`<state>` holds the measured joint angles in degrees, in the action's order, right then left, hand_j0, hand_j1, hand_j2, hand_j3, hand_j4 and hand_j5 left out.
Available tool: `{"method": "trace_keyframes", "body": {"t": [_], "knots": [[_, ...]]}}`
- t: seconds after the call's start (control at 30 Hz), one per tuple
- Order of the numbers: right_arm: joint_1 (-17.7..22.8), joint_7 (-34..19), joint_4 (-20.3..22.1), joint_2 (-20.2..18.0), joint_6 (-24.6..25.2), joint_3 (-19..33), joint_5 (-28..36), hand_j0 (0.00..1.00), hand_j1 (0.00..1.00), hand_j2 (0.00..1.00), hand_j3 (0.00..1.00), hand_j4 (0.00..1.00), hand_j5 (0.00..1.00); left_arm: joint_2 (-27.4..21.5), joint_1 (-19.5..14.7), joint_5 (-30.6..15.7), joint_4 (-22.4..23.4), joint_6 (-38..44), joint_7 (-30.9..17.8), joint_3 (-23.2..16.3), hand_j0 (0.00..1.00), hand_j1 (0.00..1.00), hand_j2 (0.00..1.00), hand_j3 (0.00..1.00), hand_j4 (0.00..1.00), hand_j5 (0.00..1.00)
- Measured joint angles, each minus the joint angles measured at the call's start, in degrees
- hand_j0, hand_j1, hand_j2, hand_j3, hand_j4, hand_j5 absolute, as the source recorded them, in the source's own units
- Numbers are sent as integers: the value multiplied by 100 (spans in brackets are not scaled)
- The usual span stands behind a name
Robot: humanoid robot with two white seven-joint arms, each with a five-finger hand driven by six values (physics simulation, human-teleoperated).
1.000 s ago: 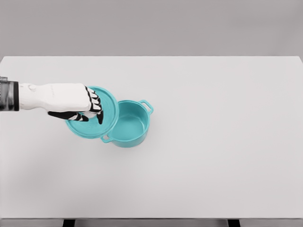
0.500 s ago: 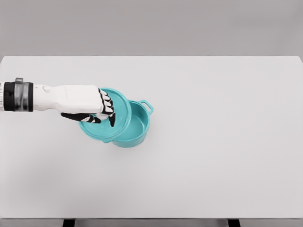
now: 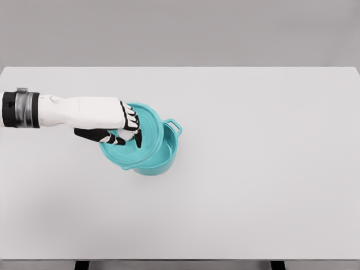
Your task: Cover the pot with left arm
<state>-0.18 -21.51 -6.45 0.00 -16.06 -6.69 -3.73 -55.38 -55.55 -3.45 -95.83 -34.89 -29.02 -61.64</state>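
left robot hand (image 3: 115, 125) and teal lid (image 3: 147, 135) now farther right, over more of the pot (image 3: 163, 160)

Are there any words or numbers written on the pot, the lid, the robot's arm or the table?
No, there are none to read: the round teal lid, the teal pot with loop handles, the white left hand gripping the lid and the plain white table are all bare of writing.

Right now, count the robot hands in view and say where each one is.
1. The left hand reaches in from the picture's left and grips the teal lid, held over the left part of the pot. No right hand shows in this view.
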Motion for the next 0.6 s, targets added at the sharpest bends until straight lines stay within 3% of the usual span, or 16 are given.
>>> {"method": "trace_keyframes", "body": {"t": [0.13,0.23,0.6], "knots": [[-9,0,1,0,0,0,0,100,100,100,100,100,100,-3,-61,-313,96,188,-148,-126,53,53,53,53,53,53],[-9,0,1,0,0,0,0,100,100,100,100,100,100,0,-369,-394,184,347,-215,-353,54,54,54,54,54,54],[0,0,1,0,0,0,1,100,100,100,100,100,100,126,-413,-422,405,520,-270,-580,54,54,54,54,54,54]]}}
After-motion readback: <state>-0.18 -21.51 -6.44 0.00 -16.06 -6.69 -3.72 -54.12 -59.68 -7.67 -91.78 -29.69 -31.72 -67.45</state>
